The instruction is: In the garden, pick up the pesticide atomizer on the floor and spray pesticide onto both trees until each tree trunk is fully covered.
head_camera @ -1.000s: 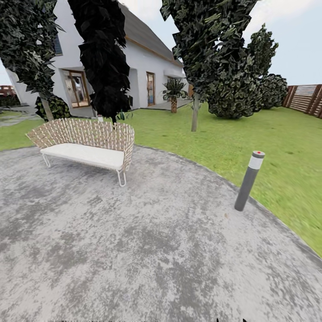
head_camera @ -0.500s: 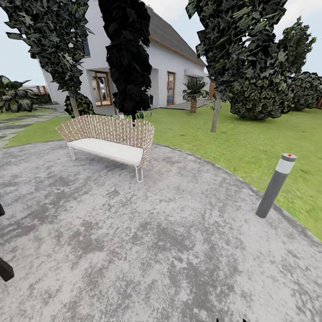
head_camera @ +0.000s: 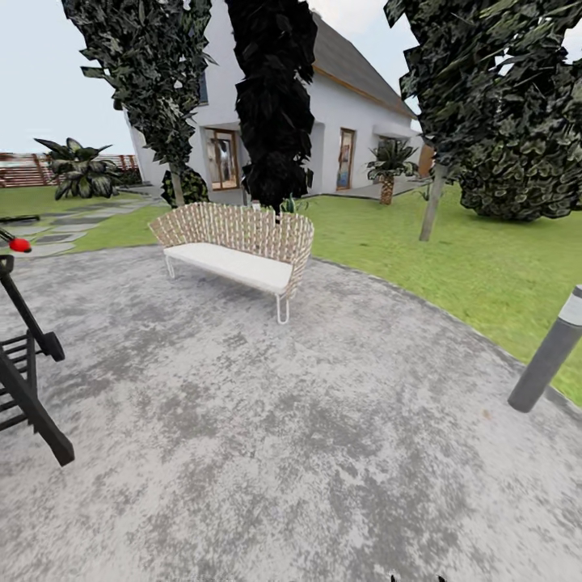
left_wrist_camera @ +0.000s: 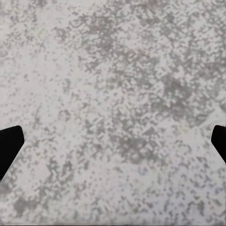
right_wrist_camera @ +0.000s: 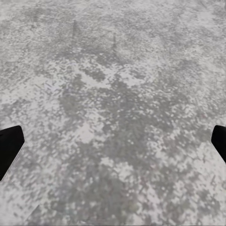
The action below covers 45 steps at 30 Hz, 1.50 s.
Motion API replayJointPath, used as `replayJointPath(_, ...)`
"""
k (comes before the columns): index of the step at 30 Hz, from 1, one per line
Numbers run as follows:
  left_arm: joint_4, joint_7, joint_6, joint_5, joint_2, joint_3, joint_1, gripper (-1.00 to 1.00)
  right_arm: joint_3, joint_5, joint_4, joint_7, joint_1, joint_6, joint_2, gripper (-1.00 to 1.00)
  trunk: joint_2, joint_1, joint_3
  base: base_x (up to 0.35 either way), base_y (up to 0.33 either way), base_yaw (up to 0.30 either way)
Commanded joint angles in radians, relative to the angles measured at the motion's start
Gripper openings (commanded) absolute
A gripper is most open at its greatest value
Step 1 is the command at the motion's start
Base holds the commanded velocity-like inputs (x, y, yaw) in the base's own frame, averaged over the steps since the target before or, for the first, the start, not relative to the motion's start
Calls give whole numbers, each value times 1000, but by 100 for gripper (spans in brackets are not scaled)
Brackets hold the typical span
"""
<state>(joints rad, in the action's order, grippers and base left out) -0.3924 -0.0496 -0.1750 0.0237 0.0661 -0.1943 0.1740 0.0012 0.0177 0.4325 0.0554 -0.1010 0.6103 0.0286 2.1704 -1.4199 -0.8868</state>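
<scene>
Both grippers, left (left_wrist_camera: 113, 141) and right (right_wrist_camera: 113, 141), hang spread wide and empty over bare grey paving (head_camera: 267, 436), no atomizer in sight, so which arm is nearer cannot be told, while a pale tree trunk (head_camera: 432, 204) stands far ahead-right across grass

paved patch (head_camera: 323, 453): rough mottled grey stone | bench (head_camera: 242, 242): woven wicker, matt white cushion | bollard lamp (head_camera: 550, 356): smooth grey metal
</scene>
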Motion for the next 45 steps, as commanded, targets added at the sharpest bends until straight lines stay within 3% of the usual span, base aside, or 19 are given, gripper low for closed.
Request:
replayJointPath(1, 1, -1, -3, 2, 0, 0, 1, 100, 0, 2, 0, 4, 0, 2, 0, 100, 8, -4, -4, 0, 0, 279)
replayJointPath(8, 1, -1, -4, 4, 1, 0, 1, 100, 0, 2, 1, 4, 0, 2, 1, 100, 57, -31, -26, 0, 0, 279)
replayJointPath(34, 1, -1, -4, 5, 3, -2, 1, 100, 0, 2, 3, 4, 0, 3, -1, 100, 57, -31, -33, 1, 0, 280)
replayJointPath(45, 1, -1, -4, 5, 1, 0, 1, 100, 1, 4, 1, 1, 0, 4, 5, 100, 57, -31, -33, 318, -83, 30)
